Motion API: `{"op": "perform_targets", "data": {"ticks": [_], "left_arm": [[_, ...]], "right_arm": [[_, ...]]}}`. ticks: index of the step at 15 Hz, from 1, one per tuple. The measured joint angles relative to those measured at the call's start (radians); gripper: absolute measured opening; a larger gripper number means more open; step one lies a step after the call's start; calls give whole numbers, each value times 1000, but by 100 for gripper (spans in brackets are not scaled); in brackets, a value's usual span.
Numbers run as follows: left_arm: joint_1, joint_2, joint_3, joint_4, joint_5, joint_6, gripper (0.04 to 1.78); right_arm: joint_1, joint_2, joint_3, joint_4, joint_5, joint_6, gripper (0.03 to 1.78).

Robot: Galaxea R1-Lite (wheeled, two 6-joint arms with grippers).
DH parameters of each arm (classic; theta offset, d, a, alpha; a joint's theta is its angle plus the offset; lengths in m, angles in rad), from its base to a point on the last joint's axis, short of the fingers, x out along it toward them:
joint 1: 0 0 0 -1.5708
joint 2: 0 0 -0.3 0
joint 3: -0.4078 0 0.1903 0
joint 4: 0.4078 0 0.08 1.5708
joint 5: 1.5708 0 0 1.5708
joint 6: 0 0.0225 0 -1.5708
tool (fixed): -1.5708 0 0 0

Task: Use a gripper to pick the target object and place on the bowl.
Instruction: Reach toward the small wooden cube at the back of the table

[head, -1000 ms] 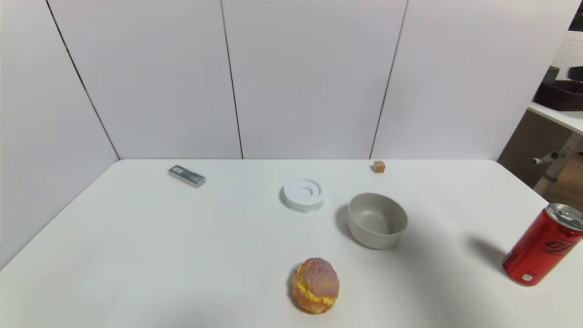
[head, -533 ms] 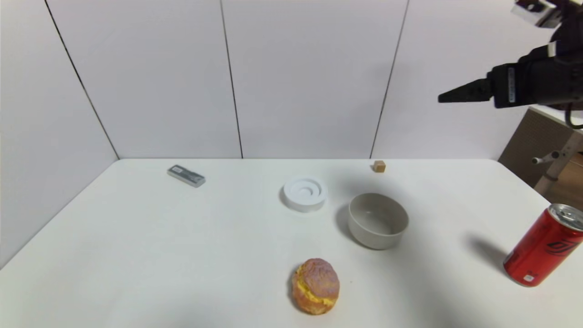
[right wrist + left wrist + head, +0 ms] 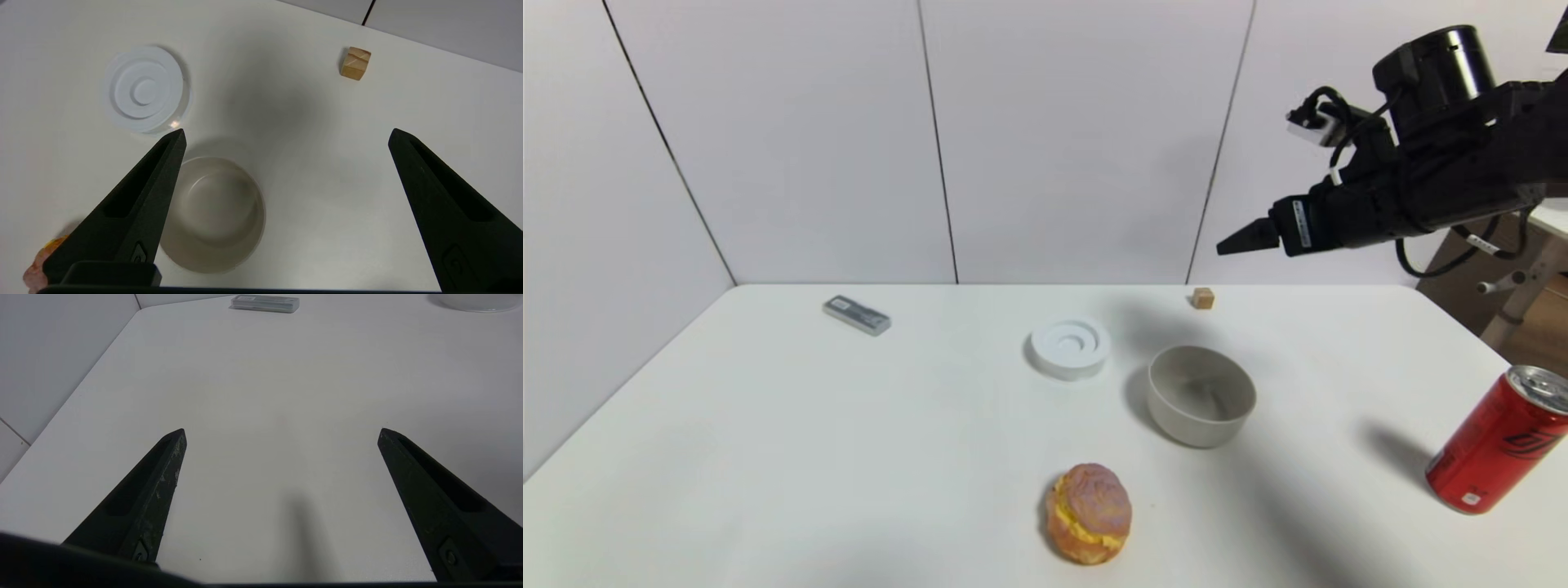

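Note:
The small light-brown wooden cube [image 3: 1202, 298] sits at the table's far edge, near the back wall; it also shows in the right wrist view [image 3: 355, 63]. The beige-grey bowl [image 3: 1201, 394] stands empty in front of the cube, and shows in the right wrist view [image 3: 214, 214]. My right gripper [image 3: 1232, 243] is open and empty, high in the air to the right of and above the cube; in its own view [image 3: 286, 134] the fingers stand wide apart. My left gripper [image 3: 282, 433] is open and empty, low over bare table, out of the head view.
A white ring-shaped disc [image 3: 1069, 346] lies left of the bowl. An orange-pink cream-puff bun [image 3: 1089, 512] sits near the front. A grey bar [image 3: 857, 315] lies at the far left. A red can [image 3: 1499, 440] stands at the right edge.
My right arm has come into view from the upper right and has moved left and down toward the cube. The table's objects have not moved.

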Motion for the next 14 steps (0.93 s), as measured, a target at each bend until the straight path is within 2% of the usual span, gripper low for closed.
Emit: {"op": "perform_targets", "data": {"ticks": [5,7,14], "left_arm": [[0,0,0,0,0,0,169],[0,0,0,0,0,0,169],[0,0,0,0,0,0,169]], "right_arm": [[-26,136,-120,0,-2,-7,171],[-36,194,-175,1,-15,-9,171],[-16,360,-258,-2,-143,-7,171]]}}
